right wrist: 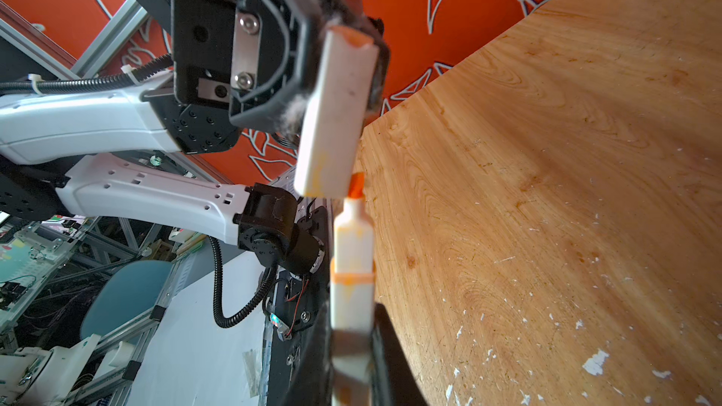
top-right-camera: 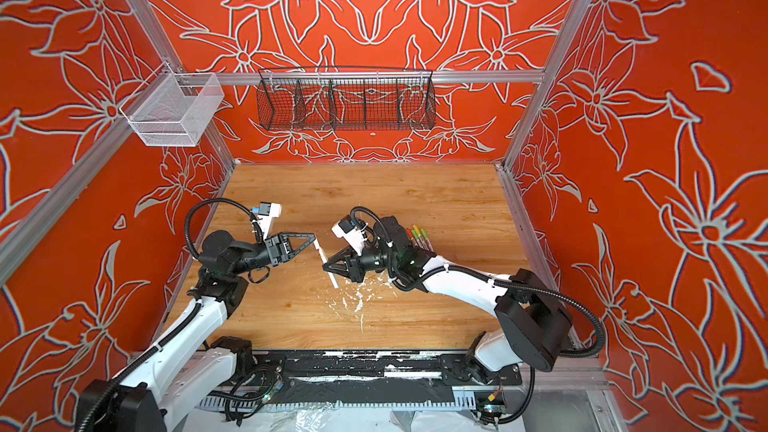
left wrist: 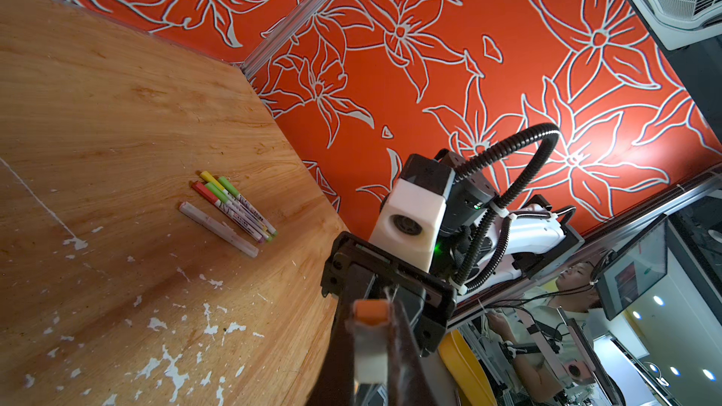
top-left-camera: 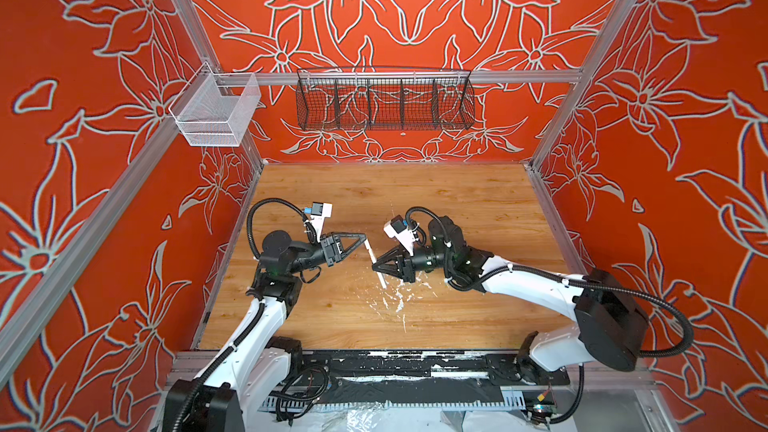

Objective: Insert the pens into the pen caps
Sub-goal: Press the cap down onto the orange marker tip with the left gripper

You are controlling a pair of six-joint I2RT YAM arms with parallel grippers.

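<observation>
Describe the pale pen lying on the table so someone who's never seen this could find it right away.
On the wooden table, look beside the right arm for the row of capped pens. The pale pen lies at the row's edge, slightly apart; its cap is whitish, while its neighbours' caps are yellow, green and red.

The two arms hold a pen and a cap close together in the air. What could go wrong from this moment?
In the right wrist view the cap is tilted against the pen, and the orange tip sits at its rim off-centre; pushing could jam it or smear ink.
The left end effector grips the cap near its closed end, so it may pivot or slip under pressure.
</observation>
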